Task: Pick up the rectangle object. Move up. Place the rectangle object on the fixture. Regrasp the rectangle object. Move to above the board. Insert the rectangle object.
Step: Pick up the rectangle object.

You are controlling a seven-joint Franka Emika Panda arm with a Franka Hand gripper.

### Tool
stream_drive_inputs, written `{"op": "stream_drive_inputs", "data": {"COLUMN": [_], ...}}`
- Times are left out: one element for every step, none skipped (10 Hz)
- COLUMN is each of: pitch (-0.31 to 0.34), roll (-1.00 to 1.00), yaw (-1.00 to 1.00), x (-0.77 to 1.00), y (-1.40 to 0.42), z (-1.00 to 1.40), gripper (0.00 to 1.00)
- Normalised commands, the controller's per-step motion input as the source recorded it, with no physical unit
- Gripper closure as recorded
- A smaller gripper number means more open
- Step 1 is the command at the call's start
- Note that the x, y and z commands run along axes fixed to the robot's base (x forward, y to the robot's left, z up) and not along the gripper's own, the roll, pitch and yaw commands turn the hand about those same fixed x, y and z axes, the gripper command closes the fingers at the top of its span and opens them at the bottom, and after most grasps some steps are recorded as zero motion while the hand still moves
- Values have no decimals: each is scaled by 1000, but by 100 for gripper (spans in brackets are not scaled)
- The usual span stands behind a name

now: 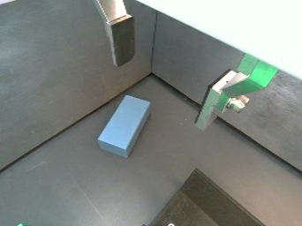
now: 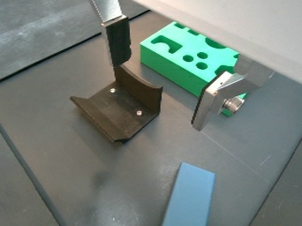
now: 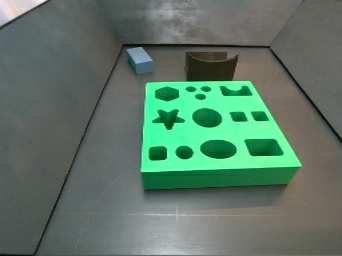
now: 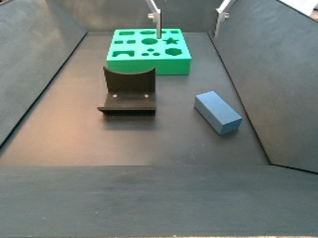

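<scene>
The small blue-grey block (image 4: 218, 112), lying flat on the dark floor at about three o'clock from the fixture (image 4: 128, 88), looks rigid, light and smooth, best pinched across its narrow sides by the claw (image 1: 168, 78), which hangs released and empty above.

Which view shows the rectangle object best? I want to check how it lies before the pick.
A wrist view shows the rectangle object whole, lying flat on the floor below the open end effector. In a side view it is also whole; elsewhere it is cropped or small and distant.
</scene>
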Motion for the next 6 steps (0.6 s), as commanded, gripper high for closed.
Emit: {"op": "stream_drive_inputs", "data": {"pitch": [0, -24, -36, -66, -103, -101], "roll": [0, 0, 0, 0, -11, -44], "yaw": [0, 0, 0, 106, 257, 326], "x": [-40, -226, -306, -411, -254, -217], "y": [0, 14, 69, 69, 0, 0], "z": [-6, -223, -320, -340, -334, -334], "gripper": [0, 0, 0, 0, 0, 0]}}
